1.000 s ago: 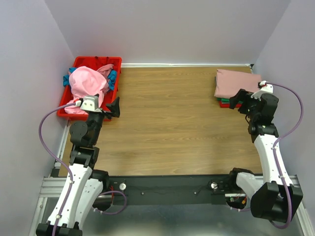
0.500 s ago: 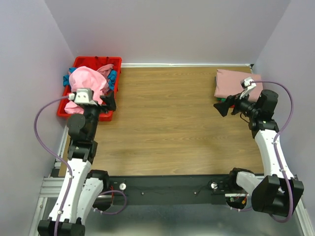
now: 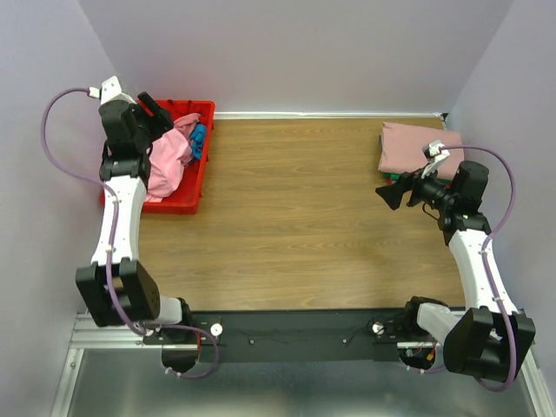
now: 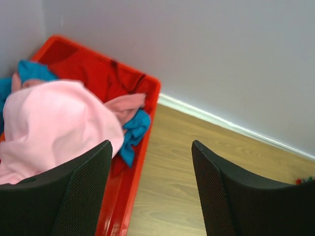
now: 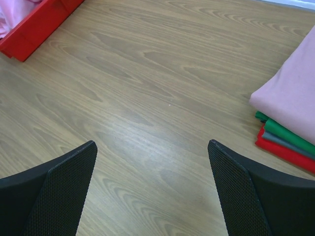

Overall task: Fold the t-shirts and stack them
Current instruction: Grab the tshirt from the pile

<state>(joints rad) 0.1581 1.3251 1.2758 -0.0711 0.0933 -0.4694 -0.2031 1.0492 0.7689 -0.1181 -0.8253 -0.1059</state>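
1. Left gripper [image 3: 150, 104] hangs over the far-left bin [image 3: 195, 187], fingers spread wide, nothing in them.
2. Pink shirt [image 4: 54, 123] is heaped in that bin, with a teal shirt [image 4: 135, 130] bunched at its right.
3. Right gripper [image 3: 387, 195] is wide open too and empty, above the table [image 3: 295, 208], just left of the stack [image 3: 415, 149].
4. The stack sits far right: rose shirt [image 5: 295, 88] on top, green shirt [image 5: 283, 132] and red shirt [image 5: 285, 150] underneath.

Crumpled bright pink t-shirt [image 4: 54, 123] in bin [image 4: 129, 196]; dusty-rose t-shirt [image 5: 295, 93] folded atop green t-shirt [image 5: 285, 132], seemingly red t-shirt [image 5: 283, 153].
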